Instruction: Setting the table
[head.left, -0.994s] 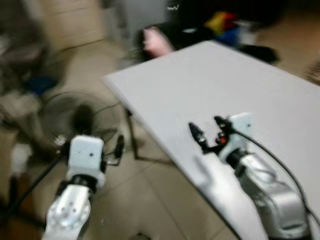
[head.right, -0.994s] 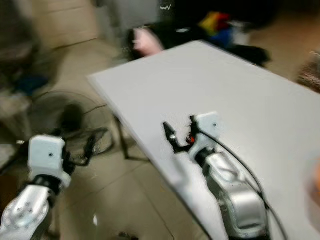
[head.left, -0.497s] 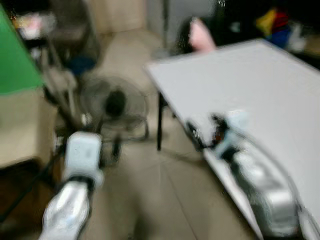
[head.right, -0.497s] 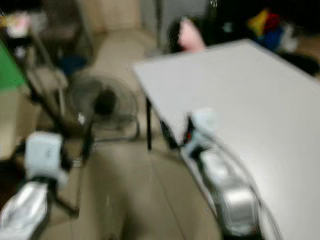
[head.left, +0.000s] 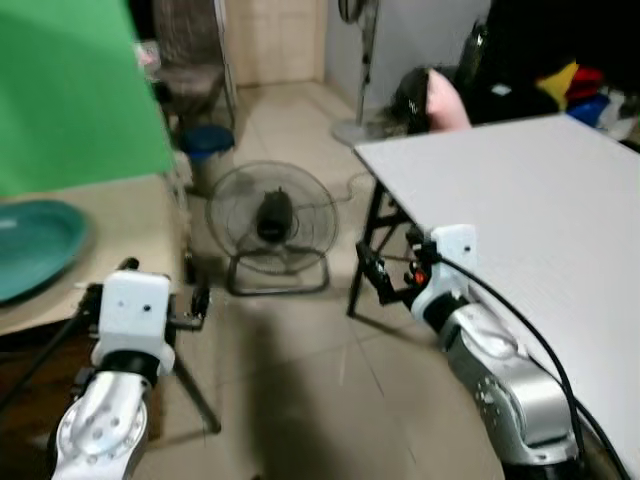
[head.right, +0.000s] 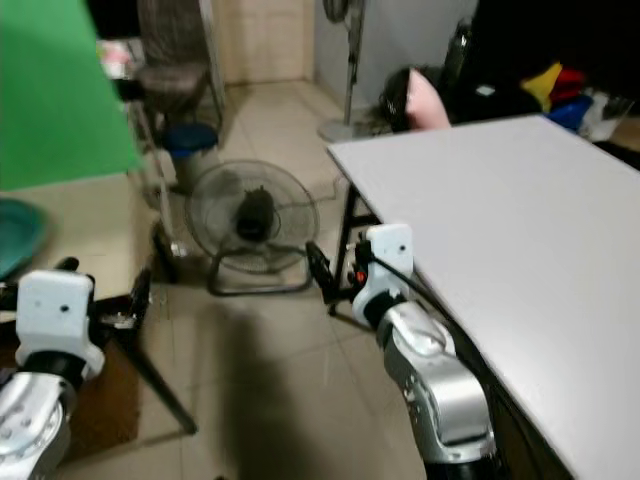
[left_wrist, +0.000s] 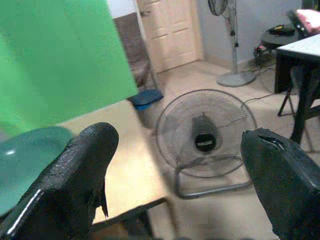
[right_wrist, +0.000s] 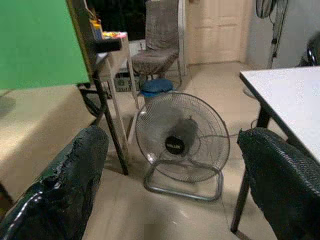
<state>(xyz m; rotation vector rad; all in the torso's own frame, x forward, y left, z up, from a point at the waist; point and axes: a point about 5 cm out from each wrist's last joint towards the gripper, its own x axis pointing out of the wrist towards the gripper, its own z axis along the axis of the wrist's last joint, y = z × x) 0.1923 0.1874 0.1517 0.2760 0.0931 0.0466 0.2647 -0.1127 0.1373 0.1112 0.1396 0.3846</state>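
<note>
Left eye view: teal plate (head.left: 35, 245) lies beyond open left end effector (head.left: 160, 297).

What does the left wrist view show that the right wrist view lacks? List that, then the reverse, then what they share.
Left wrist view: a teal plate on a beige table.
Right wrist view: a side table with colourful clutter.
Shared: the floor fan, blue bin, green screen, brown chair and white table, each framed by an open gripper, left or right.
</note>
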